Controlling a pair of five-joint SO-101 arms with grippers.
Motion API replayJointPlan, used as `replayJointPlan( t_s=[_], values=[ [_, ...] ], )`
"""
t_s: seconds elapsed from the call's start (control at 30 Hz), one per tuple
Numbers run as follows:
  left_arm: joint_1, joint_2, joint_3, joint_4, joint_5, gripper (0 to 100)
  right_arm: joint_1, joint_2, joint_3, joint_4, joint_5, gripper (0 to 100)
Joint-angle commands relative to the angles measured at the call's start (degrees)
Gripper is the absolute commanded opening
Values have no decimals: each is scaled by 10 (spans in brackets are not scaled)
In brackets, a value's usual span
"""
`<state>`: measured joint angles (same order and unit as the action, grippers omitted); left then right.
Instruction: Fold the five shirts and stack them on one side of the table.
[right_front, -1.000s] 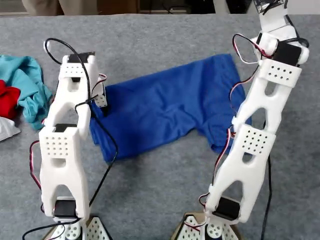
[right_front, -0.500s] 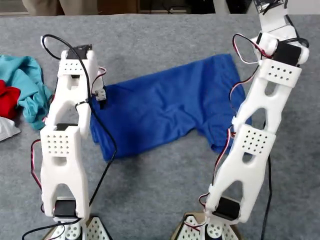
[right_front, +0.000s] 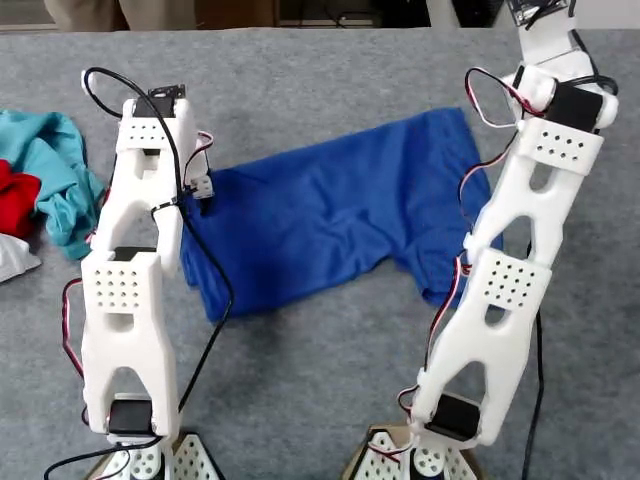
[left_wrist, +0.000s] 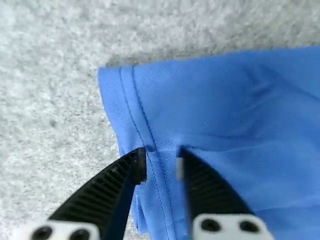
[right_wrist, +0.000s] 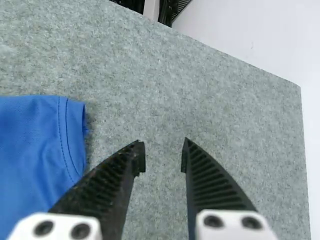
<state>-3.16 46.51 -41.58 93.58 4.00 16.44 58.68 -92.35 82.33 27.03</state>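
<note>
Since a second ago our left tool has edged farther, jaws parted astride the left hem of the blue shirt, which stretches rightward across the counter toward our parted right tool.

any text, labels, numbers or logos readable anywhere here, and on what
None: no word, number or sign can be read in any view.
Blue shirt: plain fabric, no print or tag showing.
Teal cloth, red cloth and white cloth at the table's edge: no print showing.
</note>
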Motion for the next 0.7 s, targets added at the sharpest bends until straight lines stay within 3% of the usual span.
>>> replayJointPlan(
  t_s=[0.0, 0.27, 0.67],
  values=[
    [4, -7, -24, 5, 5, 174, 7, -52, -30, -3, -3, 134],
    [4, 7, -6, -25, 0, 98, 7, -52, -30, -2, -3, 134],
    [-21, 35, -7, -22, 1, 97, 6, -34, -30, -13, -2, 134]
  ],
)
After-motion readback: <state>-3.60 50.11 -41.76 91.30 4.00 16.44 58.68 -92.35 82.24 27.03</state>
